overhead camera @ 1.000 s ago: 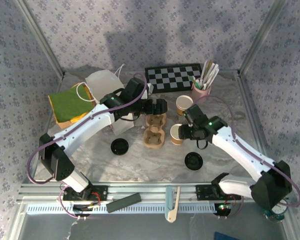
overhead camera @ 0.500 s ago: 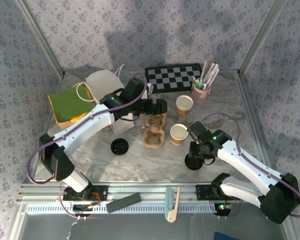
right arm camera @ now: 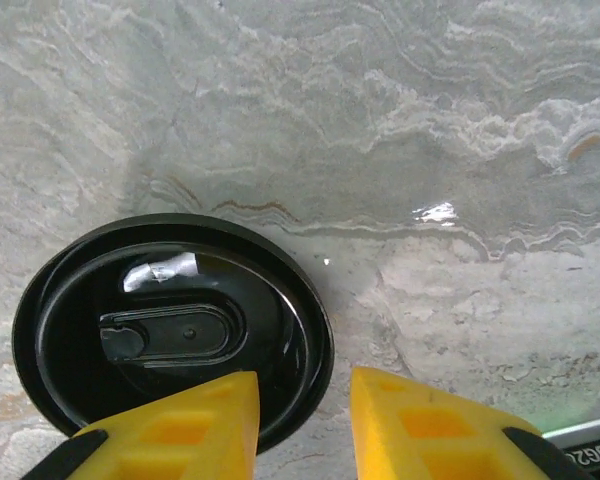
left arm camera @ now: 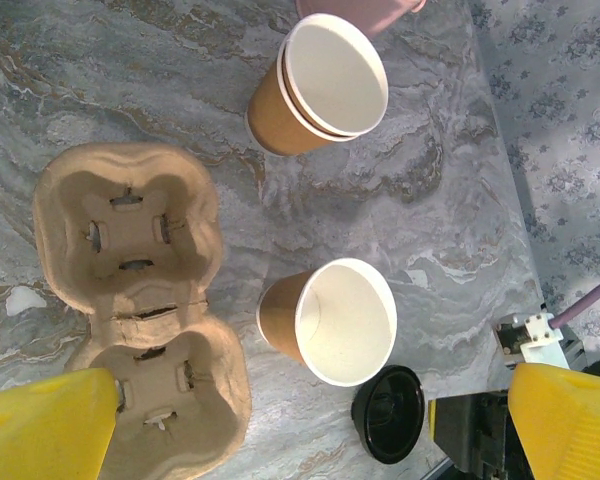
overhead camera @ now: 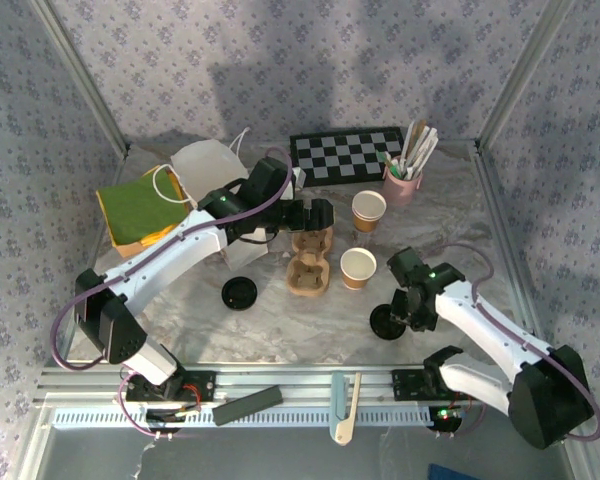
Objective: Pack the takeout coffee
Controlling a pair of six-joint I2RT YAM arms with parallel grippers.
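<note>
Well, closest to the arms, the lid (right arm camera: 170,330) lies flat on the table (overhead camera: 280,325). It is nearer than the tray (overhead camera: 308,262) and off to the tray's right. The lid is black and round, and it lies apart from the cup (left arm camera: 330,320).

The right gripper (right arm camera: 305,395) points down at the lid. One yellow finger (right arm camera: 180,425) is over the lid and the other is just past its edge, so the rim sits in the small gap. The two fingers are close together. I cannot tell if they pinch the rim.

A second lid (overhead camera: 239,293) lies near the tray's left side, a little nearer than the tray.

The cup stands up straight just beside the tray, on its right. It is tan with a white rim, and its top is open.

The tray is brown and has two round wells. The left gripper (overhead camera: 320,213) hangs over the tray's far end. Its fingers are spread wide and hold nothing.

Two stacked cups (left arm camera: 320,85) stand past the tray, to its right. A pink cup (overhead camera: 403,185) full of wooden sticks stands farther that way. A checkerboard (overhead camera: 345,155) lies well past the tray. A white bag (overhead camera: 205,165) and a green pad (overhead camera: 138,205) sit far off to the tray's left.
</note>
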